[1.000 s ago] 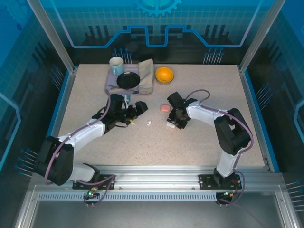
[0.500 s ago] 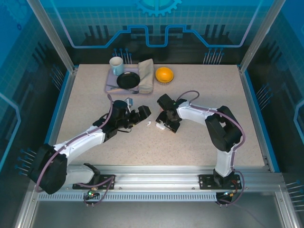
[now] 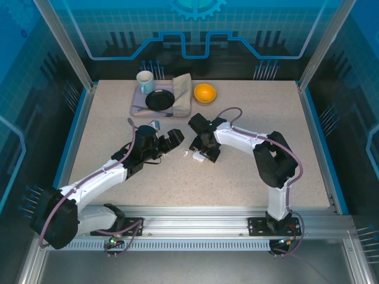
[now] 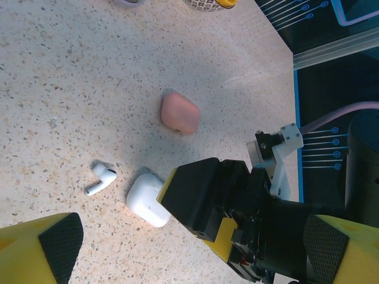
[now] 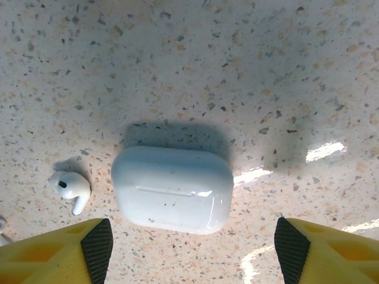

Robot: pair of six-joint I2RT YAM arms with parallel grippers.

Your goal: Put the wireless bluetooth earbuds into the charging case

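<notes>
We are finding the right claw (image 5: 189, 254) hanging open low over the counter (image 3: 237, 183), gripping nothing. The white charging case (image 5: 172, 189) is lying closed just ahead of it, in line with the gap between its jaws and touching neither. One white earbud (image 5: 71, 186) is lying beside the case, near one jaw. The left claw (image 4: 189, 248) is gaping wide, empty, facing them; a pink case (image 4: 179, 112) is lying farther ahead of it.

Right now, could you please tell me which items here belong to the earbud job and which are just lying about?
Job: white charging case, white earbuds.
Lying about: pink charging case, mug, black plate, folded cloth, orange bowl.
</notes>
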